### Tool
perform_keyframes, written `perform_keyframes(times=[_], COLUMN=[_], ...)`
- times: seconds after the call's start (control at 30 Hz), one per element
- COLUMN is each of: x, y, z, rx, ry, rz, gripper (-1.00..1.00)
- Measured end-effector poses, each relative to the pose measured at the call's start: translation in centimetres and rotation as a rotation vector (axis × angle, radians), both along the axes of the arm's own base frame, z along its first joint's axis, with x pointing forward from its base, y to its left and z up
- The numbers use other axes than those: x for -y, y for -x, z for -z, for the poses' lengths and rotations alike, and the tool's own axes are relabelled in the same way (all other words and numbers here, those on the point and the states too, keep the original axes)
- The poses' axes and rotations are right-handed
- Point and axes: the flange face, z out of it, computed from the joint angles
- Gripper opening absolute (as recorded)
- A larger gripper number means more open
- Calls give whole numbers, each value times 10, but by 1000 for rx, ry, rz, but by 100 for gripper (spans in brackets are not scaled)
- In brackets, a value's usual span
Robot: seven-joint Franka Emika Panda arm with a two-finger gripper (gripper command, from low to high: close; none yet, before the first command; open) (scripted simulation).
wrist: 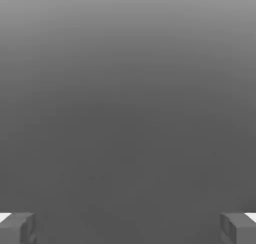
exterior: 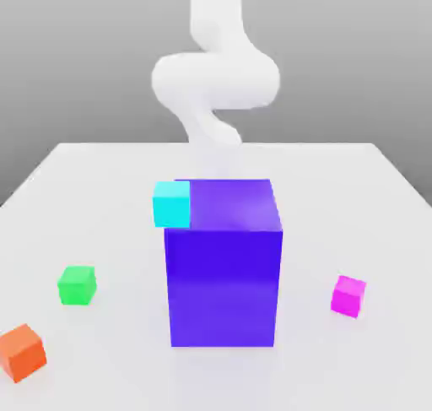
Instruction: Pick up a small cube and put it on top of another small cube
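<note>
small magenta cube (exterior: pixel 348 296) sits on the white table (exterior: pixel 371 198), toward the exterior view's right, near the front. it's on its own, nothing touching it, turned a bit so two side faces and the top show. to its left, w/ a gap of bare table between, stands the big blue-purple block (exterior: pixel 224 287), much taller and wider than any of the small cubes, about mid table.

small green cube (exterior: pixel 77 284) is on the other side of the block, toward the exterior view's left, roughly level w/ the magenta one front-to-back, so the block stands between the two. well apart from each other. green cube also rests flat on the table, nothing on top of it.

orange cube (exterior: pixel 22 351) lies nearer the front-left corner, just beyond the green one toward the camera, not touching it. cyan cube (exterior: pixel 172 203) shows at the block's upper left edge; can't tell if it sits behind the block or against it.

white arm (exterior: pixel 215 80) rises behind the block at the table's far side, blurred, upper part curling over.

hand view: gripper (wrist: pixel 128 228) jaws stand wide apart, one fingertip (wrist: pixel 17 228) at each lower corner, nothing between them, just plain grey beyond.
</note>
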Motion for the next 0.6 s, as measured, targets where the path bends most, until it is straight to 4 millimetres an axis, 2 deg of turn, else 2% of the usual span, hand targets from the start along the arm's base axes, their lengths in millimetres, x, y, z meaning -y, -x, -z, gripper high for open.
perform_keyframes(times=[0.07, 0.13, 0.27, 0.33, 0.43, 0.53, 0.6], x=[-27, -56, -114, -140, -173, -196, -211], y=[-23, -38, -43, -34, -9, 26, 59], z=[49, 99, 199, 248, 318, 383, 424], rx=[-72, -141, -272, -334, -424, -510, -563], ry=[23, 50, 114, 151, 213, 284, 341], rz=[-96, -190, -375, -466, -600, -731, -835], gripper=[0, 0, 0, 0, 0, 0, 0])
